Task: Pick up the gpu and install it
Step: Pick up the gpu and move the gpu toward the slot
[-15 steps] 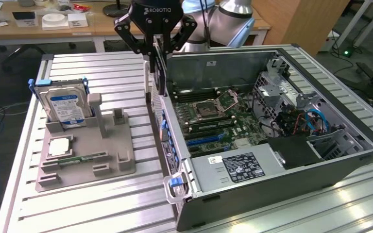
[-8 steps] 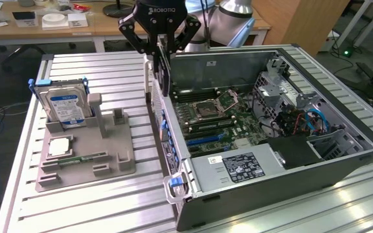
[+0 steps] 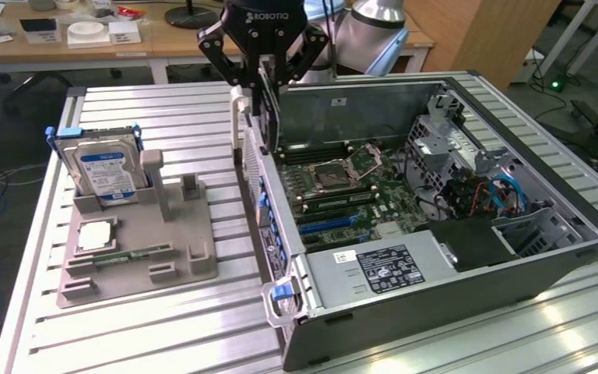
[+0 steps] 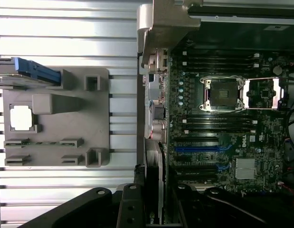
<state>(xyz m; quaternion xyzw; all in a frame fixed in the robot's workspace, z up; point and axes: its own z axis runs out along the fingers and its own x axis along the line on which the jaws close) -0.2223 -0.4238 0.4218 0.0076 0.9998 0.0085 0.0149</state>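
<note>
1. Exterior view: the tool [image 3: 265, 89] is seen pinched on the gpu [image 3: 265, 128], which hangs on edge below it
2. The card is held in the air over the wall of the open computer case [image 3: 548, 257] that faces the grey holder [image 3: 174, 249], nearer the far edge of the desk [image 3: 153, 327] than the near one; it is not yet seated
3. In the wrist view the gpu [image 4: 154, 175] is shown edge-on between the tool's fingers [image 4: 130, 209], just beside the blue slots [image 4: 199, 149] of the motherboard [image 4: 222, 123]
4. The card is judged light, stiff and thin, yet fragile
5. A hold on the flat faces near the upper edge is judged best, so that the contact edge and bracket are left free
</note>
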